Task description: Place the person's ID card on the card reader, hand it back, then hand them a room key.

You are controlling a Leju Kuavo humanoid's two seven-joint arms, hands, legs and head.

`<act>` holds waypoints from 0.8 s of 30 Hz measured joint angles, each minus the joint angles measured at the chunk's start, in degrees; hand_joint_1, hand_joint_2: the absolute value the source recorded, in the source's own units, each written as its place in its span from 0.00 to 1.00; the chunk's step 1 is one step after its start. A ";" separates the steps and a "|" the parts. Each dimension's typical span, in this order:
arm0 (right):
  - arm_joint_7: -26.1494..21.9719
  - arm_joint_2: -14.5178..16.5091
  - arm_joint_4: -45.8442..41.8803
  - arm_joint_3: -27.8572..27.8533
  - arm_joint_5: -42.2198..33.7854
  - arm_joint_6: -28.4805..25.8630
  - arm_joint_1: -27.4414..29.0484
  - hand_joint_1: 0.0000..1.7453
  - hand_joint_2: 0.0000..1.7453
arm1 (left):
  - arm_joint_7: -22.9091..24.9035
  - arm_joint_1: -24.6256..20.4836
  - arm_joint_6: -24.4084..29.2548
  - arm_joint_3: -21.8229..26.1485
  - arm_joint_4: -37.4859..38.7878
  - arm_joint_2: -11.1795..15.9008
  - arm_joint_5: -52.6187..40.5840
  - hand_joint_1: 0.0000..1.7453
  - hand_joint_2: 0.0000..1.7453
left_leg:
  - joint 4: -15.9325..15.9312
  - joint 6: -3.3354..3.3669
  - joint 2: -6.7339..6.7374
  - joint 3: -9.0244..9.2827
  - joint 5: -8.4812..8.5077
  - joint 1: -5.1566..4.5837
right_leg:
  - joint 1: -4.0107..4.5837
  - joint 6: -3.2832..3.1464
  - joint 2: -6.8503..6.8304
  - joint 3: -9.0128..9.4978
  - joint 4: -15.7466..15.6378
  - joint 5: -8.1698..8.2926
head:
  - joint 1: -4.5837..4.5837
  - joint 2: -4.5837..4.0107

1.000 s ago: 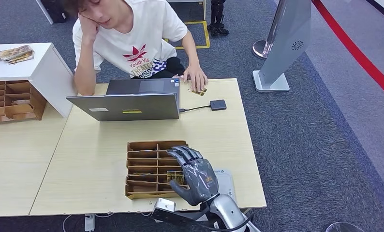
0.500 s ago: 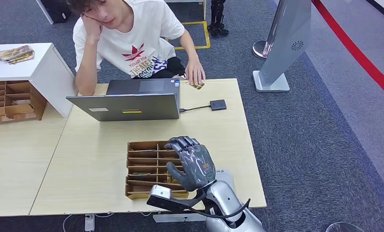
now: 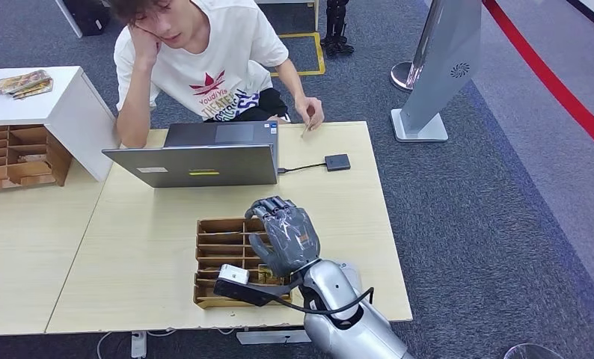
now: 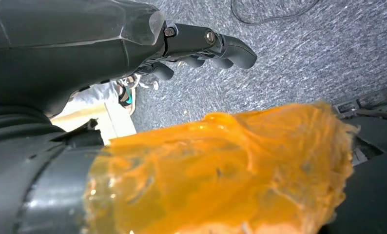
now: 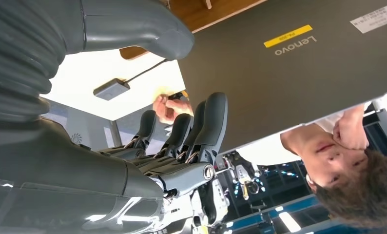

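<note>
Right hand (image 3: 285, 238) is raised off the wooden key tray (image 3: 213, 262), fingers apart, nothing held | left hand (image 4: 201, 48) hangs open, empty | ID card (image 3: 307, 128) is lifted off the worktop (image 3: 144, 247) by the person's hand (image 3: 310, 114) | handover to the robot is judged imminent.

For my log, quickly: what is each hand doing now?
Left hand: fingers open, holding nothing.
Right hand: open, empty, above the wooden organizer.

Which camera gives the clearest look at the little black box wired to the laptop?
The right wrist view: the small black card reader lies whole on the table. The head view shows it small.
</note>
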 joint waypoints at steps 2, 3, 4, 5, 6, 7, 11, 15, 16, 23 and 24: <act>0.04 0.29 0.88 -0.01 0.00 0.04 -0.26 0.46 1.00 | 0.04 -0.09 -0.05 0.00 -0.01 -0.05 -0.04 0.00 0.00 | 0.00 0.00 0.00 0.00 0.00 0.00 | 0.00 0.00 0.00 0.00 0.00 0.00 | 0.00 0.00; 0.05 0.42 1.35 -0.02 0.00 0.05 -0.38 0.46 1.00 | 0.07 -0.11 -0.07 0.00 0.00 -0.08 -0.05 0.00 0.00 | 0.00 0.00 0.00 0.00 0.00 0.00 | 0.00 0.00 0.00 0.00 0.00 0.00 | 0.00 0.00; 0.05 0.52 1.77 -0.02 0.00 0.04 -0.48 0.46 1.00 | 0.08 -0.11 -0.08 0.00 0.00 -0.09 -0.06 0.00 0.00 | 0.00 0.00 0.00 0.00 0.00 0.00 | 0.00 0.00 0.00 0.00 0.00 0.00 | 0.00 0.00; 0.04 0.60 2.20 -0.03 -0.01 0.03 -0.59 0.46 1.00 | 0.08 -0.12 -0.09 0.00 0.01 -0.09 -0.06 0.00 0.00 | 0.00 0.00 0.00 0.00 0.00 0.00 | 0.00 0.00 0.00 0.00 0.00 0.00 | 0.01 0.00; 0.03 0.64 2.59 -0.04 -0.02 0.02 -0.67 0.46 1.00 | 0.08 -0.12 -0.10 0.00 0.01 -0.09 -0.06 0.00 0.00 | 0.00 0.00 0.00 0.00 0.00 0.00 | 0.00 0.00 0.00 0.00 0.00 0.00 | 0.01 0.00; 0.03 0.69 2.98 -0.04 -0.03 0.02 -0.75 0.47 1.00 | 0.08 -0.12 -0.10 0.00 0.01 -0.09 -0.06 0.00 0.00 | 0.00 0.00 0.00 0.00 0.00 0.00 | 0.00 0.00 0.00 0.00 0.00 0.00 | 0.01 0.00; -0.09 0.91 4.37 -0.16 -0.11 -0.04 -0.92 0.46 1.00 | 0.08 -0.12 -0.09 0.00 0.01 -0.09 -0.06 0.00 0.00 | 0.00 0.00 0.00 0.00 0.00 0.00 | 0.00 0.00 0.00 0.00 0.00 0.00 | 0.00 0.00; -0.10 1.05 5.39 -0.21 -0.21 0.01 -1.24 0.46 1.00 | 0.08 -0.13 -0.08 0.00 0.01 -0.09 -0.06 0.00 0.00 | 0.00 0.00 0.00 0.00 0.00 0.00 | 0.00 0.00 0.00 0.00 0.00 0.00 | 0.00 0.00; -0.10 1.05 5.57 -0.22 -0.23 0.02 -1.33 0.47 1.00 | 0.08 -0.13 -0.08 0.00 0.01 -0.09 -0.06 0.00 0.00 | 0.00 0.00 0.00 0.00 0.00 0.00 | 0.00 0.00 0.00 0.00 0.00 0.00 | 0.00 0.00; 0.07 1.07 6.92 -0.38 -0.31 0.04 -1.62 0.53 1.00 | 0.08 -0.13 -0.08 0.00 0.00 -0.09 -0.06 0.00 0.00 | 0.00 0.00 0.00 0.00 0.00 0.00 | 0.00 0.00 0.00 0.00 0.00 0.00 | 0.00 0.00; 0.10 1.07 7.17 -0.48 -0.32 0.03 -1.67 0.54 1.00 | 0.08 -0.13 -0.08 0.00 0.00 -0.09 -0.06 0.00 0.00 | 0.00 0.00 0.00 0.00 0.00 0.00 | 0.00 0.00 0.00 0.00 0.00 0.00 | 0.00 0.00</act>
